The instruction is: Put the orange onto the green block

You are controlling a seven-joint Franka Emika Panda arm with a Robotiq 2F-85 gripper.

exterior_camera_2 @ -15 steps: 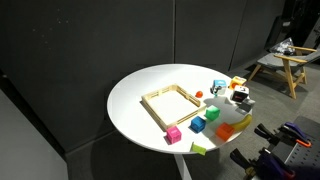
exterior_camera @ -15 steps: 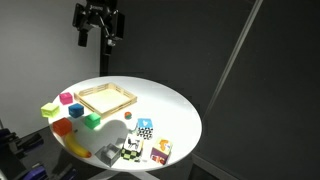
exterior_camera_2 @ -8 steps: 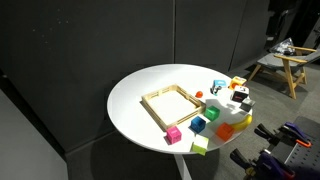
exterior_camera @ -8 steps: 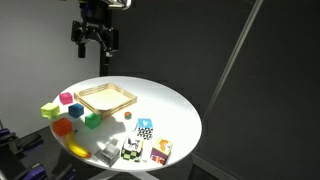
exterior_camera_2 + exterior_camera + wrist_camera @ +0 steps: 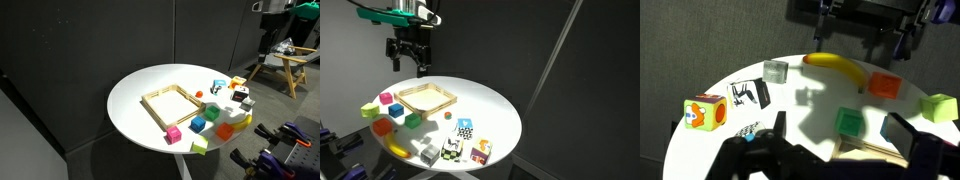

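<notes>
The orange [image 5: 382, 127] is a small orange block near the table edge, beside the banana [image 5: 398, 149]. It also shows in the wrist view [image 5: 884, 86] and in an exterior view [image 5: 228, 130]. The green block [image 5: 413, 120] is a bright-green cube next to the wooden tray [image 5: 425, 98]; it shows in the wrist view [image 5: 849, 122] and in an exterior view [image 5: 198, 125]. My gripper [image 5: 408, 52] hangs high above the table, open and empty. In the wrist view the gripper [image 5: 840, 135] has the green block between its fingers, far below.
A magenta cube [image 5: 386, 99], a yellow-green block [image 5: 368, 109] and a darker cube [image 5: 395, 110] cluster near the green block. Patterned cubes [image 5: 465, 128] and a small orange ball [image 5: 448, 115] lie on the round white table [image 5: 495, 110].
My gripper has moved down and sideways, from above the table's far edge toward the side with the coloured blocks. The objects have not moved.
</notes>
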